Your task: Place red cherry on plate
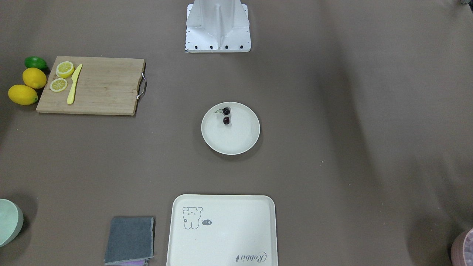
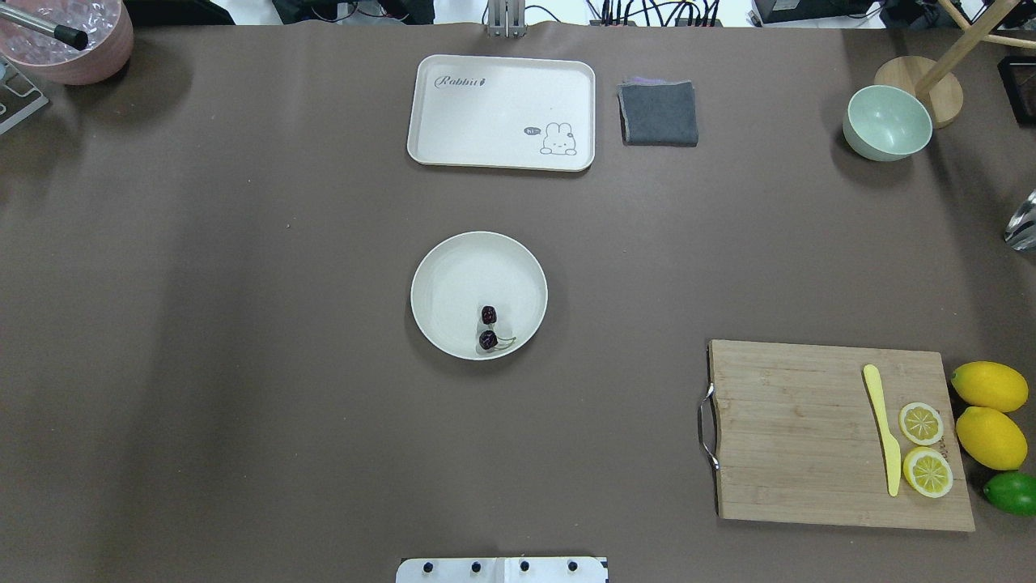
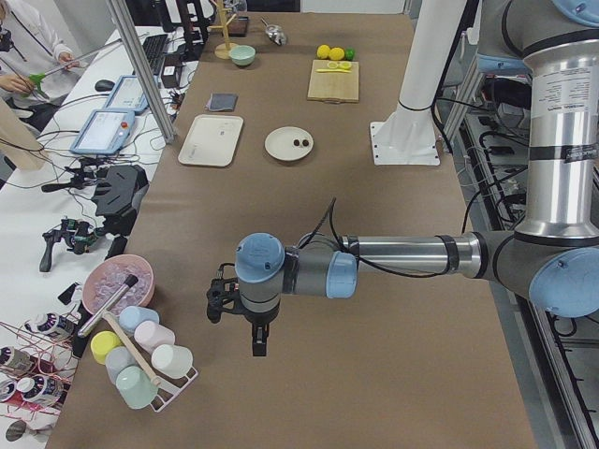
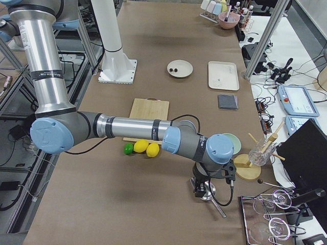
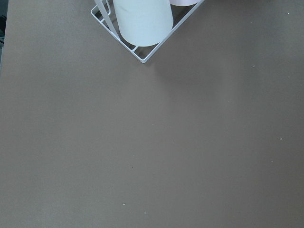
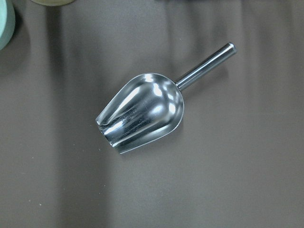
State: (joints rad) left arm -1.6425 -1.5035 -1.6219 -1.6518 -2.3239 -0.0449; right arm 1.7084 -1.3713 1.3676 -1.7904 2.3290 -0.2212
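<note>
The red cherry (image 1: 225, 115), a dark pair on thin stems, lies inside the round off-white plate (image 1: 232, 138) at mid table, toward the robot's side of it. From overhead the cherry (image 2: 488, 327) rests near the plate's (image 2: 469, 275) near rim. No gripper is close to either. The left gripper (image 3: 257, 344) hangs over bare table at the table's left end, beside a cup rack. At the opposite end, the right gripper (image 4: 205, 190) hovers over a metal scoop (image 6: 142, 111). Neither wrist view shows fingers, so I cannot tell if either is open or shut.
A cream tray (image 2: 502, 113), a grey cloth (image 2: 658, 113) and a pale green bowl (image 2: 886, 121) line the far edge. A cutting board (image 2: 809, 437) carries lemon slices and a yellow knife, with lemons (image 2: 989, 387) and a lime beside it. A pink bowl (image 2: 73, 40) sits far left.
</note>
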